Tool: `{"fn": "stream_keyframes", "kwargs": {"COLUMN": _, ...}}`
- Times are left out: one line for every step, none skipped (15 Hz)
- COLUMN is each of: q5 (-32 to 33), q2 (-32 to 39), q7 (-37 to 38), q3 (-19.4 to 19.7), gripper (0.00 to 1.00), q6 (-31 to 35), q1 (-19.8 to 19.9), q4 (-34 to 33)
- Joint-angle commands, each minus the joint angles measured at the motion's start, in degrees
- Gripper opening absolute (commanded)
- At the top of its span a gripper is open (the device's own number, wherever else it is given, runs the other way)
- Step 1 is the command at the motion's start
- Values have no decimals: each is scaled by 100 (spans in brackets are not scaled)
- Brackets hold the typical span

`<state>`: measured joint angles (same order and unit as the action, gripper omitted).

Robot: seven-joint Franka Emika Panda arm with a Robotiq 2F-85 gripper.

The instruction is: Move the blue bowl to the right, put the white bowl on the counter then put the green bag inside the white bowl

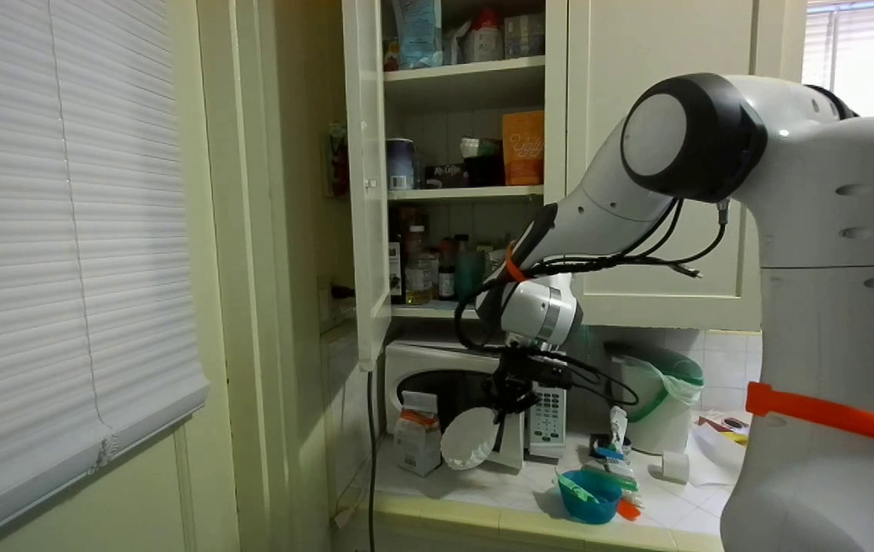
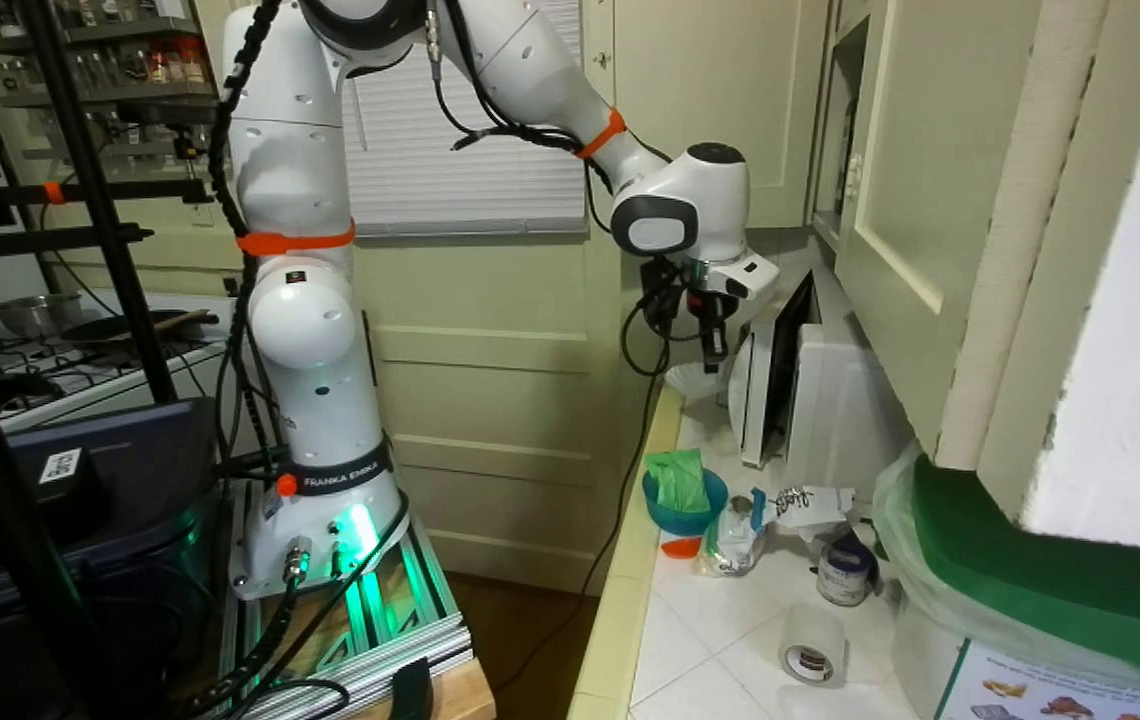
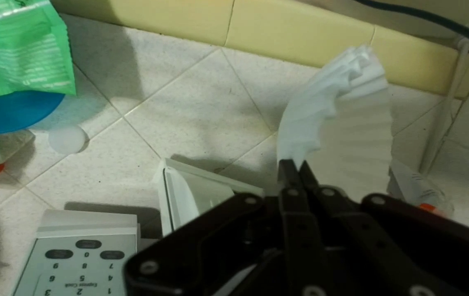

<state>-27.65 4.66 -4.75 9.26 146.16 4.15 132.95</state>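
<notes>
White bowl (image 1: 470,438) tipped on edge, its rim pinched in the closed hand (image 3: 293,165).
Near the microwave (image 1: 548,422), the bowl's oval face is toward the camera in an exterior view, leaning; in the wrist view its long axis runs roughly top to bottom, the fluted wall's folds at the left. The hand's fingers (image 3: 289,175) sit together at the tips, covering the bit of rim between them. Whether the bowl's lower edge touches the worktop (image 2: 690,650) cannot be told, nor which face is its inside. The green bag (image 2: 678,480) lies in the blue bowl (image 2: 678,520), both cut off at the wrist view's left edge.
</notes>
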Motion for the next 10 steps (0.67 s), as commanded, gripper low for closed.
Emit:
{"fn": "stream_keyframes", "kwargs": {"q5": 11, "q2": 427, "q7": 130, "q3": -200, "gripper": 0, "q6": 238, "q1": 129, "q4": -198}}
{"fn": "stream_keyframes", "kwargs": {"q5": 17, "q2": 491, "q7": 149, "q3": -231, "gripper": 0, "q6": 258, "q1": 140, "q4": -220}}
{"fn": "stream_keyframes", "kwargs": {"q5": 41, "q2": 553, "q7": 169, "q3": -261, "gripper": 0, "q6": 266, "q1": 150, "q4": -240}}
{"fn": "stream_keyframes", "kwargs": {"q5": 60, "q2": 594, "q7": 188, "q3": -287, "gripper": 0, "q6": 270, "q1": 160, "q4": -249}}
{"fn": "stream_keyframes", "kwargs": {"q5": 67, "q2": 638, "q7": 203, "q3": -315, "gripper": 0, "q6": 281, "q1": 171, "q4": -264}}
{"fn": "stream_keyframes", "kwargs": {"q5": 26, "q2": 683, "q7": 225, "q3": -347, "gripper": 0, "q6": 328, "q1": 181, "q4": -282}}
{"fn": "stream_keyframes", "kwargs": {"q5": 31, "q2": 721, "q7": 269, "q3": -367, "gripper": 0, "q6": 335, "q1": 189, "q4": -304}}
{"fn": "stream_keyframes", "kwargs": {"q5": 79, "q2": 752, "q7": 303, "q3": -377, "gripper": 0, "q6": 361, "q1": 191, "q4": -313}}
{"fn": "stream_keyframes", "kwargs": {"q5": 131, "q2": 770, "q7": 343, "q3": -381, "gripper": 0, "q6": 370, "q1": 189, "q4": -315}}
{"fn": "stream_keyframes", "kwargs": {"q5": 181, "q2": 781, "q7": 388, "q3": -385, "gripper": 0, "q6": 386, "q1": 189, "q4": -312}}
